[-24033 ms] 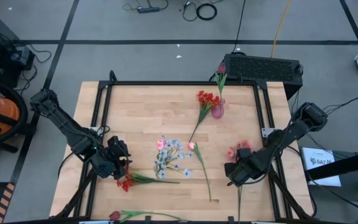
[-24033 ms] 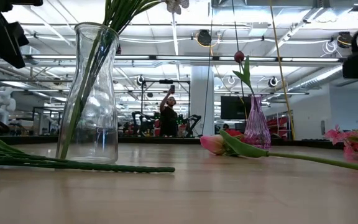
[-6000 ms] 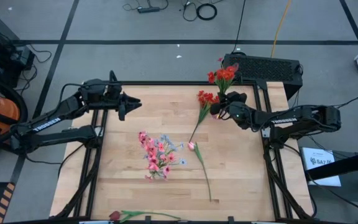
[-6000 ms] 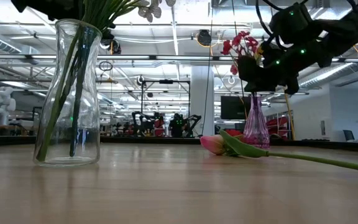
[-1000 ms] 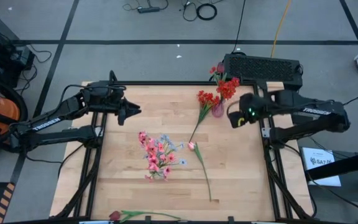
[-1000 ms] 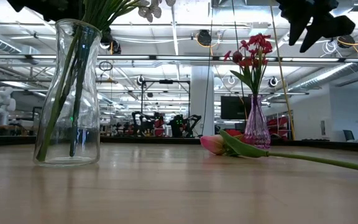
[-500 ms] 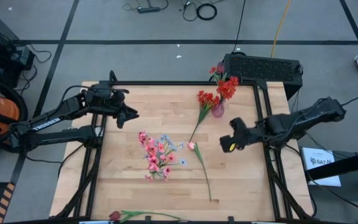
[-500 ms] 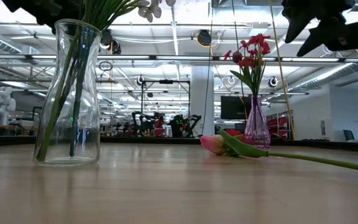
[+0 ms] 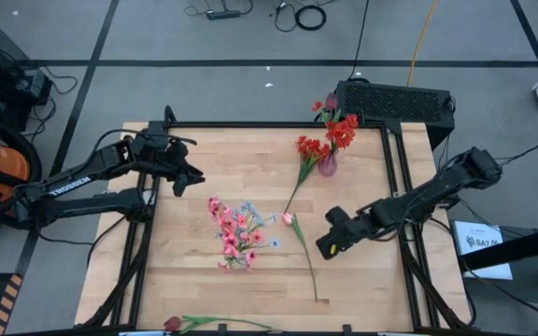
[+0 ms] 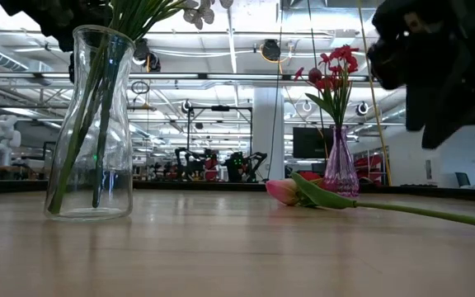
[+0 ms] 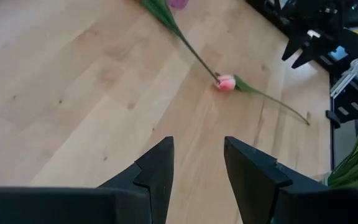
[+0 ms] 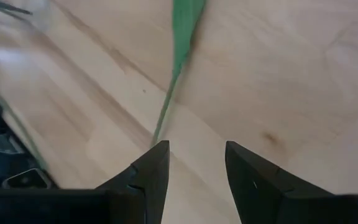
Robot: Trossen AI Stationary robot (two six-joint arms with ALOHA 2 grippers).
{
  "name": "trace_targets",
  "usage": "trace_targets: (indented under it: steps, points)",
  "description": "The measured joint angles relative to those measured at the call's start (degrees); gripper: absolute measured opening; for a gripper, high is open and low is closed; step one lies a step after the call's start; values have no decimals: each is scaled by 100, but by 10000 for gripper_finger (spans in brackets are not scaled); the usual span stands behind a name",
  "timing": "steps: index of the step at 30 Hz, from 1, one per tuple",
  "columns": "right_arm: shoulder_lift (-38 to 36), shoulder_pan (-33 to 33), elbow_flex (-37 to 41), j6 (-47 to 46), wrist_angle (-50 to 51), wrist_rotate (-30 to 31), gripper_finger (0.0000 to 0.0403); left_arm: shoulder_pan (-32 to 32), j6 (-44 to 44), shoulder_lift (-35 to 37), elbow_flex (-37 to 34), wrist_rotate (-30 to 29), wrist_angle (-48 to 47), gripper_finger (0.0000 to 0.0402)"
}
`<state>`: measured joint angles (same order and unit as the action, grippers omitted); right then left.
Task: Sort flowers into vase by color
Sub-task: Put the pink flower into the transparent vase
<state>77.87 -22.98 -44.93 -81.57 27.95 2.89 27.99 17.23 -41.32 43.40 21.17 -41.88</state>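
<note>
Swung down and inward since a second ago, right gripper (image 9: pixel 326 246) now low over the table (image 9: pixel 204 149) just beside the loose pink tulip (image 9: pixel 288 219) and its long stem, after hanging up near the purple vase (image 9: pixel 328 165) at the back edge. Fingers apart in the right wrist view, nothing between them, green stem running across the wood just ahead. Looms as a big dark blob at the upper right of the low view. Left gripper (image 9: pixel 192 177) barely shifted, parked over the back left part of the table, also spread open and empty (image 11: pixel 197 165), looking across at the same pink tulip (image 11: pixel 225 82). Red sprays (image 9: pixel 340 126) plus a dark red bud standing in the purple vase (image 10: pixel 340 169), red blossoms (image 10: pixel 330 68) poking up above its neck. One more red spray (image 9: pixel 311 148) lying flat on the wood right next to that vase, stem angling toward the pink tulip. Clear glass vase (image 10: pixel 91 124) near the middle, holding the pink spray (image 9: pixel 224 227) and pale blue flowers (image 9: pixel 255 222) together. Last one, a red tulip (image 9: pixel 172 324) lying along the front edge, well apart from everything else.
</note>
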Motion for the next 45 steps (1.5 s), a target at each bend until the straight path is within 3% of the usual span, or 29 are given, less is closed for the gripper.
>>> trace_targets:
  steps: [5,16,25,34,40,45]
  points:
    - [459,0,0,-496,-483,-2,148,0,8,-2,0,-53,-247,148]
    - [880,209,-101,80,-717,337,148,-1,622,0,0,-614,-469,148]
    - [1236,503,-1232,1036,379,314,148,-2,988,-2,0,-981,-313,148]
    - [2606,809,-2426,1870,876,291,148,-1,1281,0,0,-1078,-320,148]
    - [3378,901,-2691,1748,1426,269,148,-169,1668,0,0,-1085,-420,148]
    - [3609,903,-2726,1884,1670,197,137,-584,2119,0,0,-1240,-416,148]
